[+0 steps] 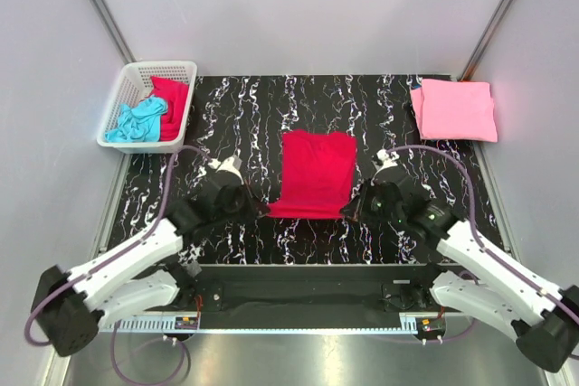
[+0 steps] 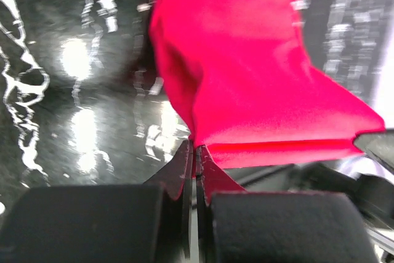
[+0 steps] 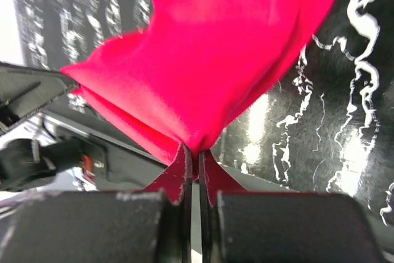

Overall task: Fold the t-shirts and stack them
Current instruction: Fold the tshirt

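A crimson red t-shirt [image 1: 316,172], folded into a rough square, lies in the middle of the black marbled table [image 1: 253,106]. My left gripper [image 1: 262,209] is shut on its near left corner, seen in the left wrist view [image 2: 196,149] with the red cloth [image 2: 246,78] pinched between the jaws. My right gripper [image 1: 347,211] is shut on the near right corner, seen in the right wrist view [image 3: 197,152] under the red cloth [image 3: 209,60]. The near edge is lifted off the table. A folded light pink t-shirt [image 1: 454,108] lies at the far right.
A white lattice basket [image 1: 136,79] at the far left holds a turquoise t-shirt [image 1: 136,122] and a red t-shirt [image 1: 172,97]. Grey walls close in the table on both sides and at the back.
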You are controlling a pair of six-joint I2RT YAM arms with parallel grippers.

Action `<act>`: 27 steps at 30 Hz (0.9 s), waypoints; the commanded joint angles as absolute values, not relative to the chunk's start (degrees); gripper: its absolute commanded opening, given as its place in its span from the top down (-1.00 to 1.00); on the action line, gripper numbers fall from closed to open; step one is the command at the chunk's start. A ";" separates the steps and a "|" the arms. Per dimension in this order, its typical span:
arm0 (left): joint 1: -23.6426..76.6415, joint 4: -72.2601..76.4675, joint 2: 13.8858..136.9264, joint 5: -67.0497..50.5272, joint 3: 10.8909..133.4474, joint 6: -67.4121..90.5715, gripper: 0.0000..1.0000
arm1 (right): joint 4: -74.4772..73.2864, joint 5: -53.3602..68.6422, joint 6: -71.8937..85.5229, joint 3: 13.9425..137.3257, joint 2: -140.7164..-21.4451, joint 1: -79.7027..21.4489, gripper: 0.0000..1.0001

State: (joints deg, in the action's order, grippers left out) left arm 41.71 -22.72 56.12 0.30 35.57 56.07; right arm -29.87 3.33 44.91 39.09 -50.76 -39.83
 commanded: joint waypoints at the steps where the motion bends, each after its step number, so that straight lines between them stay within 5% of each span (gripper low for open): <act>1: 41.22 -32.25 50.82 11.07 38.66 55.99 1.00 | -44.29 -6.85 43.51 45.51 -48.78 -39.73 1.00; 6: 41.22 -34.89 53.43 15.11 46.20 53.27 1.00 | -44.48 -12.54 38.68 51.58 -52.64 -39.73 1.00; 14: 40.61 -34.89 73.79 21.44 59.75 49.04 1.00 | -39.64 -21.26 32.88 58.88 -65.99 -37.71 1.00; 27: 34.81 -30.68 101.06 18.72 81.01 42.90 1.00 | -26.30 -14.33 25.40 70.04 -90.06 -23.04 1.00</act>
State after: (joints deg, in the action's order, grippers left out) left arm 37.52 -28.86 97.36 13.85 76.73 46.83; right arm -29.15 -11.53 30.06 66.76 -85.73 -26.09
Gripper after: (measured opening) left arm 0.013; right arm 0.025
